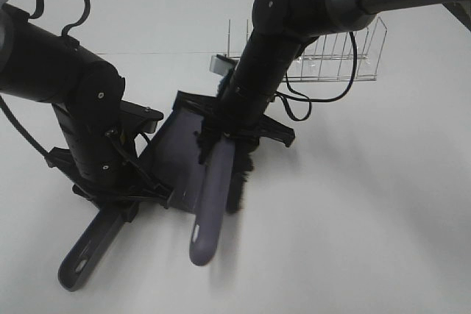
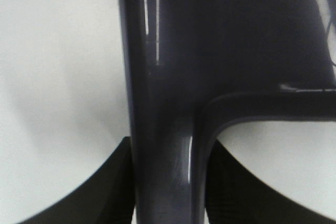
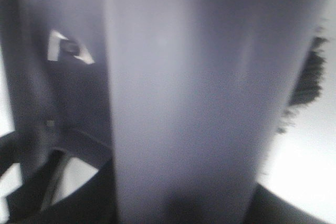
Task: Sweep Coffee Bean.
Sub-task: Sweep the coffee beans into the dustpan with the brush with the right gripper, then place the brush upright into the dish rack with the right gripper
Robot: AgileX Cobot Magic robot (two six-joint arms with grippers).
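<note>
Two tools gripped: left pincer (image 2: 168, 195) pinches dustpan (image 1: 182, 154), right pincer (image 3: 176, 203) the brush (image 1: 213, 207); its arm (image 1: 265, 56) hides pan's mouth.

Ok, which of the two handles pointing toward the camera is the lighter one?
The brush handle, pale lilac, beside the black bristles; the dustpan handle is dark grey.

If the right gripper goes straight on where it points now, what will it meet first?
Probably the grey-purple plastic dustpan just below it, since the right gripper, shut on the long grey-purple brush, points down over its tray. Depth is unclear.
</note>
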